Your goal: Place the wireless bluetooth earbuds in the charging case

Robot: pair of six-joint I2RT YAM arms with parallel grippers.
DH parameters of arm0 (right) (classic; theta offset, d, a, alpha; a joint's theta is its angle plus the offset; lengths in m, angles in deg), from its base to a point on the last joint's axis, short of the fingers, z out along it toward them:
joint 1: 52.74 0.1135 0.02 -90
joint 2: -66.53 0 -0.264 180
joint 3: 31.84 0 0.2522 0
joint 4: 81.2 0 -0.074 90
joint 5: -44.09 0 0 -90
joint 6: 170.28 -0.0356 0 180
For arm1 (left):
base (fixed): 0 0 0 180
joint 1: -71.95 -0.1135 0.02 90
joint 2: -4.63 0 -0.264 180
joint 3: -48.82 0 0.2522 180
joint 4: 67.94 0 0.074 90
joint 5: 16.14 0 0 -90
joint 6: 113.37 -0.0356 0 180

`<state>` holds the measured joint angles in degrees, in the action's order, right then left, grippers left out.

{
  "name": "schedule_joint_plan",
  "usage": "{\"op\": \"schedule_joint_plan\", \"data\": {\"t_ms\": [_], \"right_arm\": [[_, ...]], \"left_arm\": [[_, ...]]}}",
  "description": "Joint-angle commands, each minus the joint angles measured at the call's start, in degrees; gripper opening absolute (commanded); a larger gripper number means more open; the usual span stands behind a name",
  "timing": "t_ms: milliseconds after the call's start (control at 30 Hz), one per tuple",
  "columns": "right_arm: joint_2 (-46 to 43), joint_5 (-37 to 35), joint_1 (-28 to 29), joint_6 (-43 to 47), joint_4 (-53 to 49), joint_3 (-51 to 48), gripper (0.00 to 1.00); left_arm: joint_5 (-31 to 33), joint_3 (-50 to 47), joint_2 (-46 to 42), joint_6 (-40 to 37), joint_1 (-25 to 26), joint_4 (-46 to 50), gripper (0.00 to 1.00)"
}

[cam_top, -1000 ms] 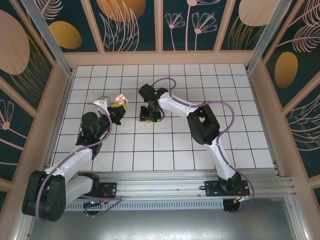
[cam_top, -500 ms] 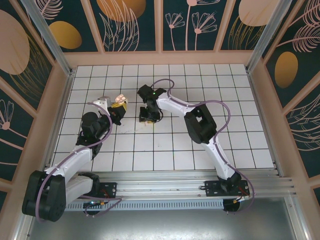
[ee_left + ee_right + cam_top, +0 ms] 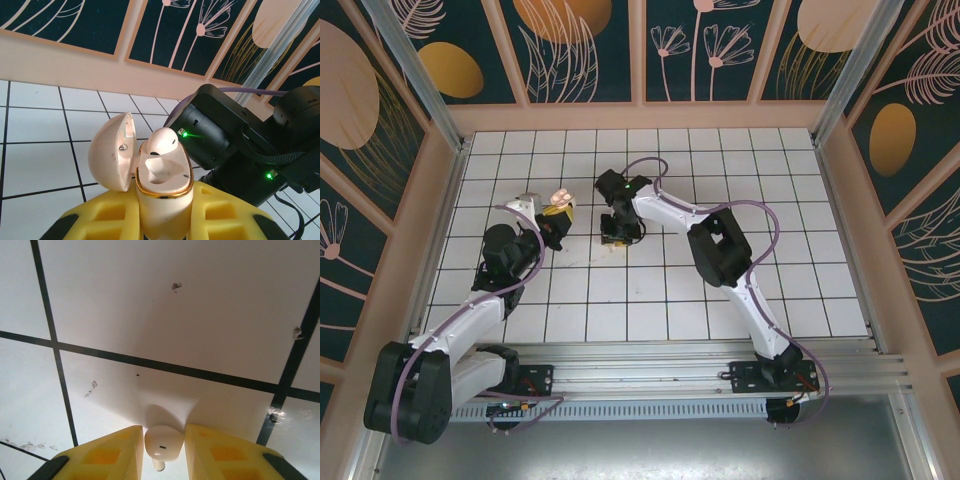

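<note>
One earbud (image 3: pixel 161 142) already sat in the open case (image 3: pixel 162 187). The left gripper (image 3: pixel 164 220) clamped the case by its lower half, with the lid (image 3: pixel 111 150) swung out to its left. The other earbud (image 3: pixel 163 444) lay between the right gripper's still open fingers, on the tiled table (image 3: pixel 720 160) and near the case on its right.

The pinch was still to come. A smooth, rounded head squeezed between two soft pads could twist or squirt free during the carry. The empty socket lay just beside the seated earbud, so a crooked entry might knock that one loose or catch the lid. The case was held only at its base, and a downward press might tip it in the grip. The two grippers would also have to work close together, so they could clash.

Bare tiles lay right of the case and behind it up to the back wall (image 3: pixel 640 115). The side wall (image 3: pixel 445 200) stood well to its left.
</note>
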<state>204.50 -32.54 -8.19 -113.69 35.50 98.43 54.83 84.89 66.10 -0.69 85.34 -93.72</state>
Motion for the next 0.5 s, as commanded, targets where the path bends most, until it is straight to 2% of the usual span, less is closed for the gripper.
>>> {"op": "schedule_joint_plan", "data": {"t_ms": [0,233,467], "right_arm": [[1.67,-2.88,-0.6,0.27,-0.99,-1.19,0.27],[-0.95,-4.18,-0.74,0.63,0.24,-3.03,0.25],[-8.97,-6.36,-0.97,0.05,11.46,-13.76,0.23]], "left_arm": [[-0.56,1.95,-1.01,-1.24,-0.4,-0.26,0.09],[-0.4,1.78,-0.84,-1.24,-0.4,-0.6,0.09],[-2.0,0.78,0.17,-1.55,-0.38,-2.68,0.09]]}}
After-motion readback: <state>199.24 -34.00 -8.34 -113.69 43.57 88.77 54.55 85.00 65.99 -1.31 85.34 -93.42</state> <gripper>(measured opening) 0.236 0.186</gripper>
